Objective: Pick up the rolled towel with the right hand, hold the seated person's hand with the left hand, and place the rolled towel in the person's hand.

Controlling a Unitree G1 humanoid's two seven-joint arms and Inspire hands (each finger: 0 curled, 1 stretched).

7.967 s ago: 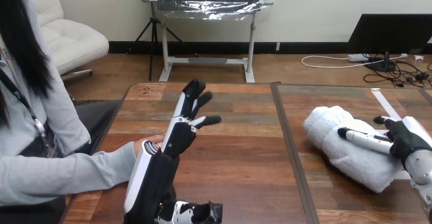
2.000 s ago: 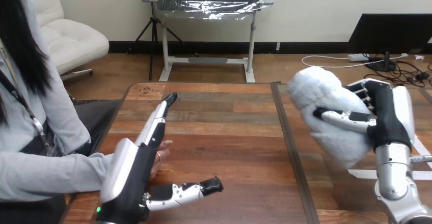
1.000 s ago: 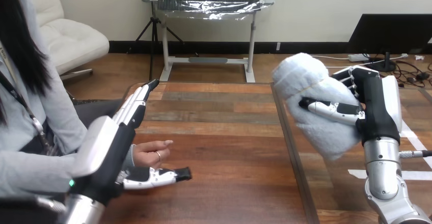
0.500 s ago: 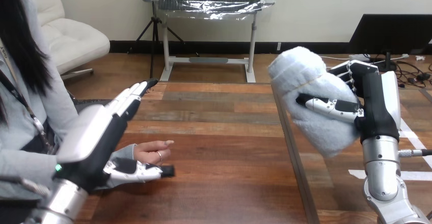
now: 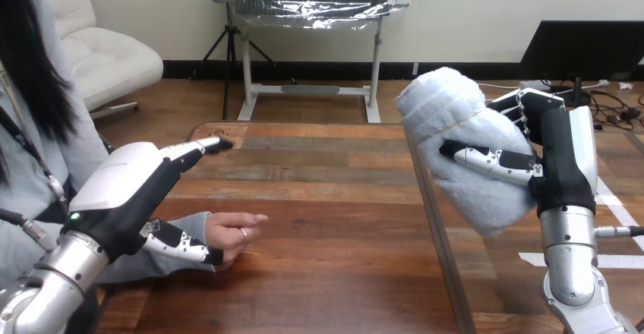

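R hand (image 5: 558, 152) is clamped on the rolled towel (image 5: 463, 148), thumb across its front, fingers round the back, holding it up off the tabletop (image 5: 334, 220) over the right half. Towel's long axis tilts: top end far-left, bottom end near-right. Target is the person's hand (image 5: 232, 231), resting on the tabletop nr the left edge, well apart from the towel, lower & to its left, w/ nothing in it. L hand (image 5: 125, 186) is nearer: over the person's wrist, fingers straight toward the far edge, thumb alongside the wrist. Looks like no grip formed yet.
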